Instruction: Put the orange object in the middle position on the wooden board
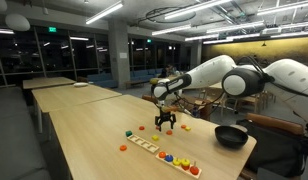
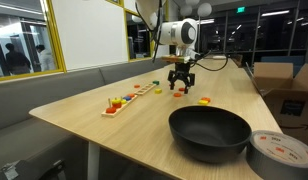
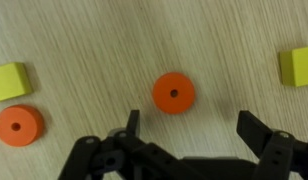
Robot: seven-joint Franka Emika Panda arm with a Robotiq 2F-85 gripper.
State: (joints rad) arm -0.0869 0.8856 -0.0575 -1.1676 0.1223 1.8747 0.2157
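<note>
An orange disc (image 3: 174, 93) with a centre hole lies flat on the wooden table, just ahead of my gripper (image 3: 191, 122). The gripper is open and empty, with the disc lying ahead of it, roughly centred between its two fingers. A second orange disc (image 3: 19, 125) lies further left. In both exterior views the gripper (image 1: 166, 121) (image 2: 181, 80) hangs just above the table, and an orange piece (image 2: 179, 93) lies under it. The wooden board (image 1: 154, 147) (image 2: 129, 98) lies apart from the gripper and carries several coloured pieces at one end.
Two yellow blocks (image 3: 10, 80) (image 3: 297, 66) lie either side of the disc. A black bowl (image 2: 209, 132) (image 1: 231, 136) stands near the table edge, with a roll of tape (image 2: 284, 155) beside it. A loose yellow piece (image 2: 204, 100) lies near the gripper.
</note>
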